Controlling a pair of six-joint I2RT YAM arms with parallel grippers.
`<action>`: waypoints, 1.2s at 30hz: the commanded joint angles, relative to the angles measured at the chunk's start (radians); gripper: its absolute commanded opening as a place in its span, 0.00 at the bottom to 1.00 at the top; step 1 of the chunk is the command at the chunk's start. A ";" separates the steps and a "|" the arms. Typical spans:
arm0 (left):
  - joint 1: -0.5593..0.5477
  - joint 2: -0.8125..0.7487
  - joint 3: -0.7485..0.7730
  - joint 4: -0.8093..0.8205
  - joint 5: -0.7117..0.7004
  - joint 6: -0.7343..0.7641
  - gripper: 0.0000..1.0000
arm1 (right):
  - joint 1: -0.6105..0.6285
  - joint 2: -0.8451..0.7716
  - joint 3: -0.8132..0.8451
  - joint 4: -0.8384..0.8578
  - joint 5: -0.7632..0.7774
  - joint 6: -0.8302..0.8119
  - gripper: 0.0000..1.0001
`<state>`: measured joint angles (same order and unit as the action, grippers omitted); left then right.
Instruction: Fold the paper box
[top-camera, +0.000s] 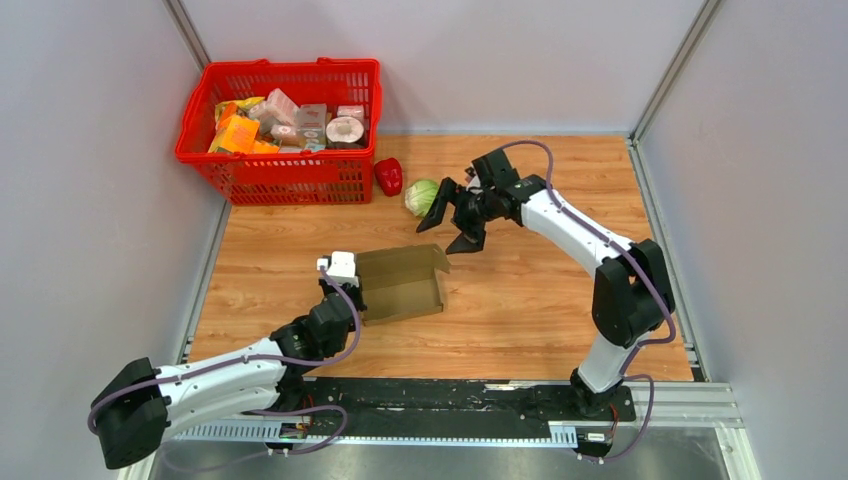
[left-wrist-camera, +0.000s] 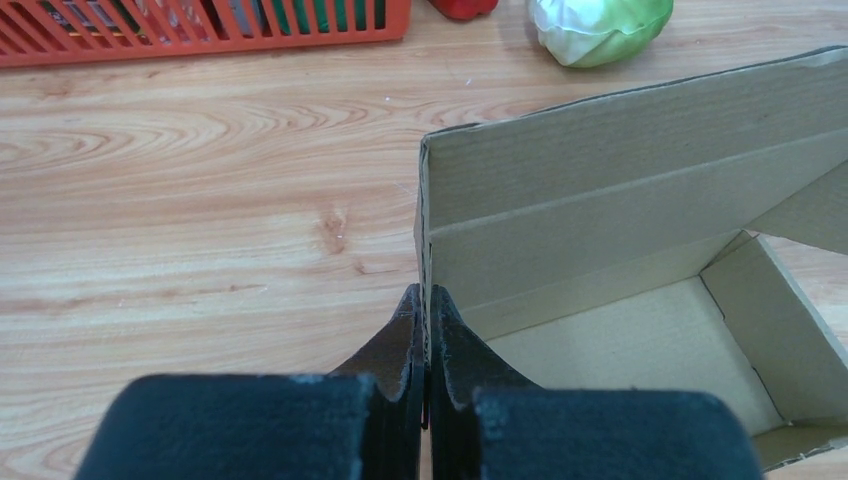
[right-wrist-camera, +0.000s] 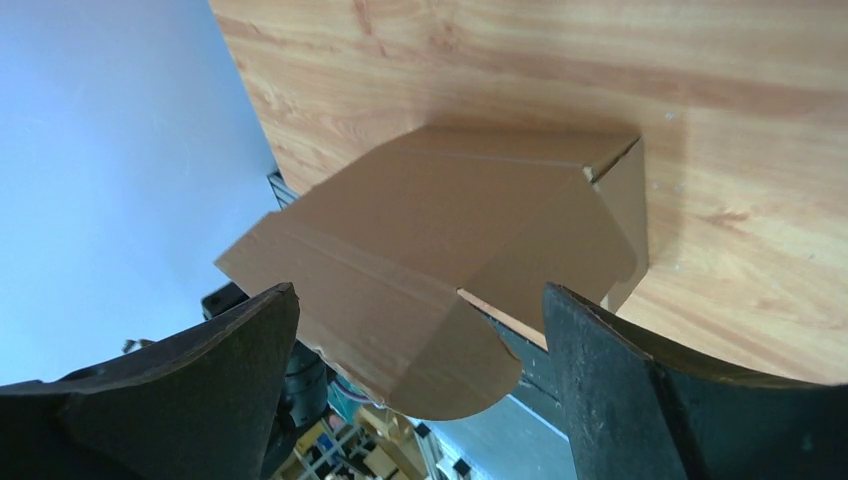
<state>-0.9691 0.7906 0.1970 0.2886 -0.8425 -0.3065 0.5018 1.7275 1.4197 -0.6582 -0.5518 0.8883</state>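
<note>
The paper box (top-camera: 402, 283) is plain brown cardboard and lies open on the wooden table, its lid flap raised along the far side. My left gripper (top-camera: 348, 296) is at the box's left end. In the left wrist view that gripper (left-wrist-camera: 425, 303) is shut on the thin left wall of the box (left-wrist-camera: 610, 190). My right gripper (top-camera: 451, 227) hangs open just beyond the box's far right corner, apart from it. Seen from the right wrist, the right gripper (right-wrist-camera: 418, 292) has wide-apart fingers (right-wrist-camera: 600, 350) framing the box (right-wrist-camera: 450, 220) and its rounded tab, with nothing between them.
A red mesh basket (top-camera: 250, 170) of printed packages stands at the back left. A red pepper (top-camera: 388, 176) and a green cabbage (top-camera: 421, 196) lie beside it, close to my right gripper. Grey walls enclose the table on both sides.
</note>
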 joint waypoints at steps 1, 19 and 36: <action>-0.005 -0.014 -0.018 0.030 0.023 0.032 0.00 | 0.053 -0.028 -0.060 0.012 -0.010 0.038 0.92; -0.006 -0.109 0.002 -0.142 0.120 -0.150 0.35 | 0.058 -0.059 -0.237 0.255 -0.040 0.233 0.64; -0.003 -0.252 0.117 -0.394 0.316 -0.367 0.58 | 0.109 -0.129 -0.340 0.388 -0.002 0.340 0.61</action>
<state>-0.9699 0.5312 0.2584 -0.0887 -0.6102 -0.6140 0.5934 1.6531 1.0847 -0.3302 -0.5652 1.1790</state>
